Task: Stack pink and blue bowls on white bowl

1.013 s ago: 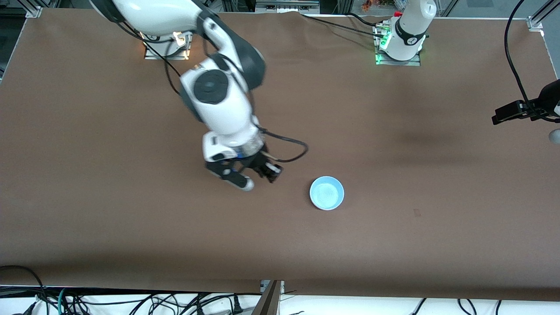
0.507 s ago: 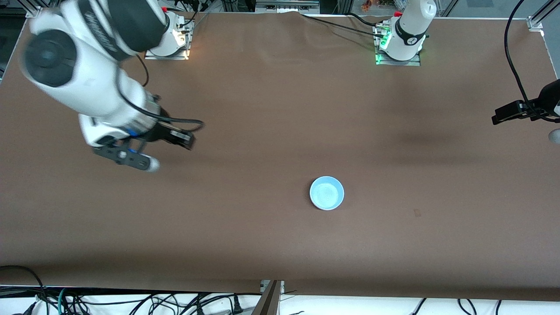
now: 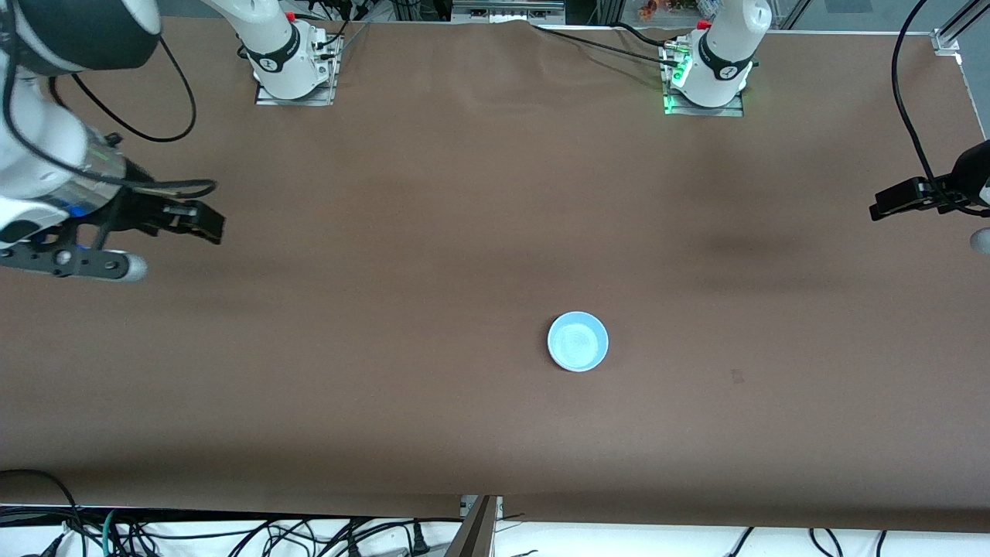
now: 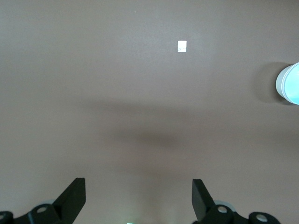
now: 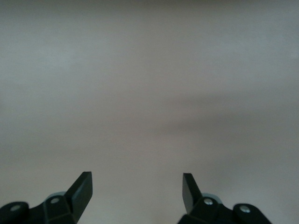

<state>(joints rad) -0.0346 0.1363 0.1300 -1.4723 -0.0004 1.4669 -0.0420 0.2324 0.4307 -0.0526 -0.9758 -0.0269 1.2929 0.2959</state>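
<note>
A light blue bowl (image 3: 578, 341) sits upright on the brown table, near the middle; part of this bowl (image 4: 290, 83) also shows at the edge of the left wrist view, with a pale outer wall. No separate pink bowl or white bowl shows; they are hidden or out of view. My right gripper (image 3: 66, 263) hangs over the right arm's end of the table, well away from the bowl. In its wrist view the right gripper (image 5: 137, 175) is open over bare table. My left gripper (image 4: 138, 182) waits open and empty over the left arm's end.
The arm bases (image 3: 290, 58) (image 3: 708, 73) stand along the table's edge farthest from the front camera. A small pale tag (image 4: 182, 45) lies on the table (image 3: 433, 232), toward the left arm's end from the bowl. Cables (image 3: 232, 534) hang below the near edge.
My right arm has swung from beside the blue bowl out to the right arm's end of the table, its fingers opening wider. The bowl and the left arm have not moved.
</note>
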